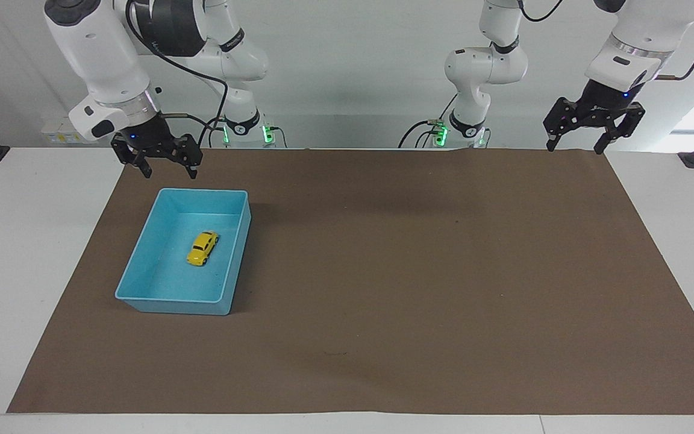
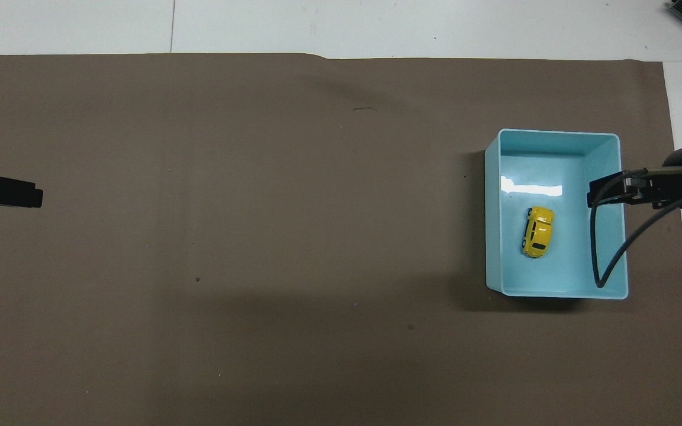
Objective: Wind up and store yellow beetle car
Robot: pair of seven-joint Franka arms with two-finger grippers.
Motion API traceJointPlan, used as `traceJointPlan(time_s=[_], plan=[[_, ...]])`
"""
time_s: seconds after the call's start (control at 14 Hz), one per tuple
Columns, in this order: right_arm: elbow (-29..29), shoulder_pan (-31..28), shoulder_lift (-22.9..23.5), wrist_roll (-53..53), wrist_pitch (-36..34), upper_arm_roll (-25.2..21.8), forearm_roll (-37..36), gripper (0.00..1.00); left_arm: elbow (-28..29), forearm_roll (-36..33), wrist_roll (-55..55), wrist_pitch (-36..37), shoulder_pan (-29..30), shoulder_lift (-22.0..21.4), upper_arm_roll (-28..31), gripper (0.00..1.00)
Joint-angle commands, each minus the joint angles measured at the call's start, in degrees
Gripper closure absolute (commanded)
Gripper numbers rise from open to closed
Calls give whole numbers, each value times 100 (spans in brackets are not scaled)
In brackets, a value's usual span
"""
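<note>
The yellow beetle car point(image 1: 203, 248) lies alone on the floor of the light blue bin point(image 1: 169, 306), which stands toward the right arm's end of the table. In the overhead view the car point(image 2: 538, 239) sits near the middle of the bin point(image 2: 493, 236). My right gripper point(image 1: 168, 175) is open and empty, raised in the air over the bin's rim; it also shows in the overhead view point(image 2: 598, 190). My left gripper point(image 1: 576, 148) is open and empty, waiting high over the middle of the mat's edge at the left arm's end, and its tip shows in the overhead view point(image 2: 21, 197).
A brown mat point(image 1: 413, 271) covers most of the white table point(image 1: 21, 241). A black cable point(image 2: 598, 260) from the right arm hangs in a loop over the bin.
</note>
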State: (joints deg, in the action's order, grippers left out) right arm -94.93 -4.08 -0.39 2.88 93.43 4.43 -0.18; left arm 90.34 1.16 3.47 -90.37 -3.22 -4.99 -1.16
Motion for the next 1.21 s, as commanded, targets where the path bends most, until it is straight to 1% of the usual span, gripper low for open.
traceJointPlan(time_s=[0.0, 0.36, 1.14], plan=[[71, -67, -4, 81, -105, 67, 9, 0, 98, 60, 84, 46, 76, -116, -33, 0], [185, -67, -22, 81, -185, 67, 18, 0, 98, 60, 84, 46, 76, -116, -33, 0], [141, -67, -101, 46, -228, 67, 9, 0, 98, 60, 84, 46, 76, -116, -33, 0]])
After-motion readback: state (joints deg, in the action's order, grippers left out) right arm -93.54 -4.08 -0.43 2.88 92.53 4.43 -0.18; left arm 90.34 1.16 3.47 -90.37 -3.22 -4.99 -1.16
